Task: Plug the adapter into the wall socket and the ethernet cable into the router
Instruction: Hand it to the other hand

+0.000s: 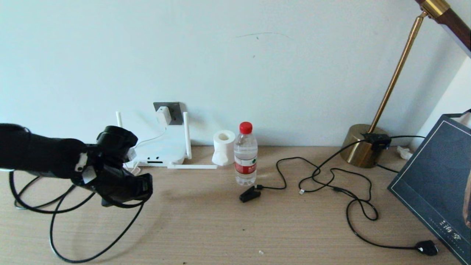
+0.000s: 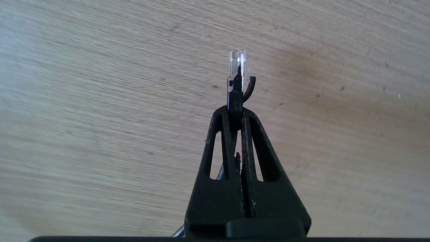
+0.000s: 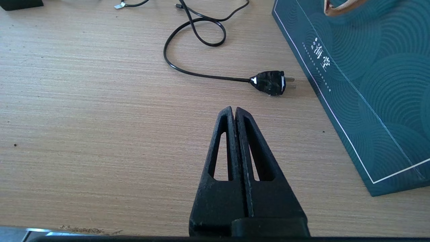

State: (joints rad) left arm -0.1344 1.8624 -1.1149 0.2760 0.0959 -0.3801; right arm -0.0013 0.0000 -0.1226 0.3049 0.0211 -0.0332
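Poking out past the tips of the left gripper's [image 2: 238,111] fingers [image 2: 224,134], the ethernet cable's [image 2: 238,79] plug is showing its clear tip and latch tab free of any grip, which looks deliberate: the fingers are pinching only the black boot, so the whole tip is staying clear to enter a port. Behind the fingers, the cable is trailing away and lying in loose black loops on the counter [image 1: 228,228], giving slack for the carry. The plug is hanging above bare wood, not yet at the router [image 1: 165,152], which is sitting beyond the fingers against the wall, antennas up. Its ports are not visible here, so which edge the plug must meet cannot be told.

Above the router, the adapter [image 1: 163,115] is already sitting in the wall socket [image 1: 173,112], its white cord running down toward the router; that half of the task appears done.

The left arm is reaching in low from its own side, wrist bent so the fingers are pointing almost straight down over the counter. A turn toward the router is probably needed next.

The right gripper [image 3: 234,112] is hovering idle with its fingers closed on nothing, above the counter; just beyond its tips a black power plug [image 3: 270,82] is lying, with a dark patterned box [image 3: 369,84] to one side. Out past the router, a paper roll [image 1: 223,147], a water bottle [image 1: 245,154] and a brass lamp [image 1: 362,147] are standing untouched.
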